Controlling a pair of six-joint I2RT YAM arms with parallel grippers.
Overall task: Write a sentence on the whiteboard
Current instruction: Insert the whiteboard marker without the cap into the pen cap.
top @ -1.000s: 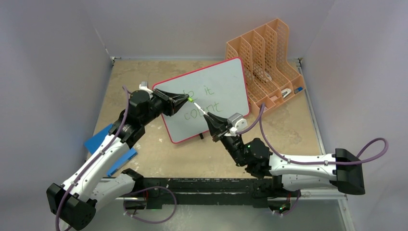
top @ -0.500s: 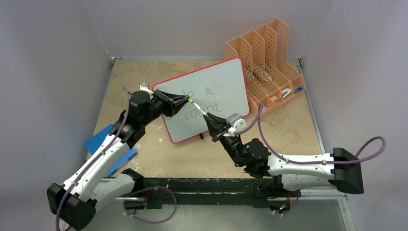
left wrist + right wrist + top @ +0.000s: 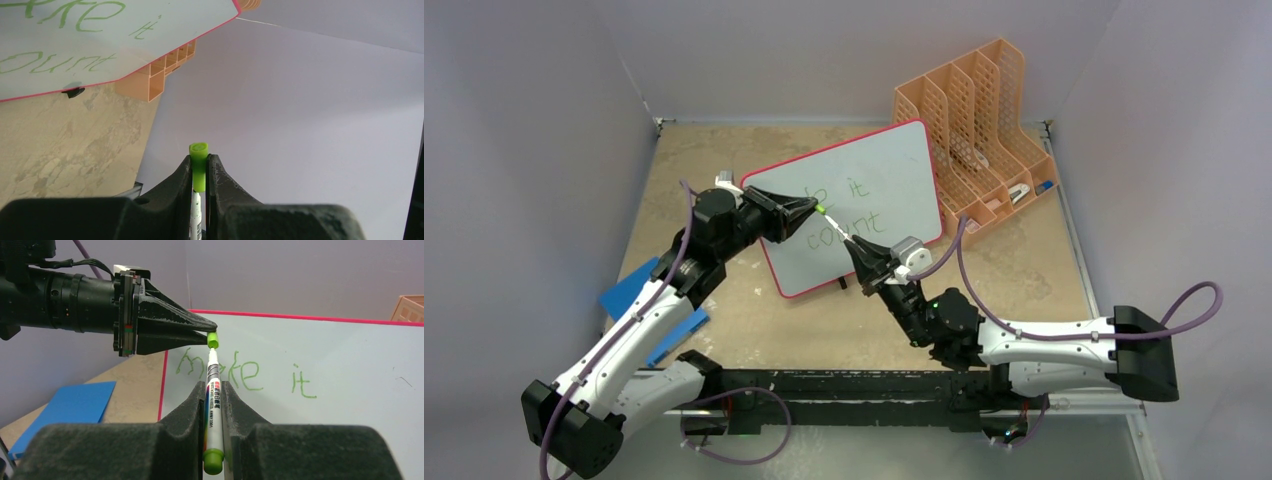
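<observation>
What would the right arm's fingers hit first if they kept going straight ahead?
Probably the green cap pinched in the left fingers; the marker in the right fingers points straight at it. The whiteboard lies beyond.

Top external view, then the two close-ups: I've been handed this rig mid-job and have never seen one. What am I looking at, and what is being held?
The top view looks down from above and behind two robot arms bolted at the near edge of the table: the left arm on the left, the right arm on the right. The other two pictures come from a camera on each wrist, looking out along that arm's own jaws.

On the table are a whiteboard with green writing reading "make it count", an orange file rack at its right, and a blue pad at the left.

The right jaws are shut on a marker. The left jaws are shut on its green cap, which meets the marker's tip.
</observation>
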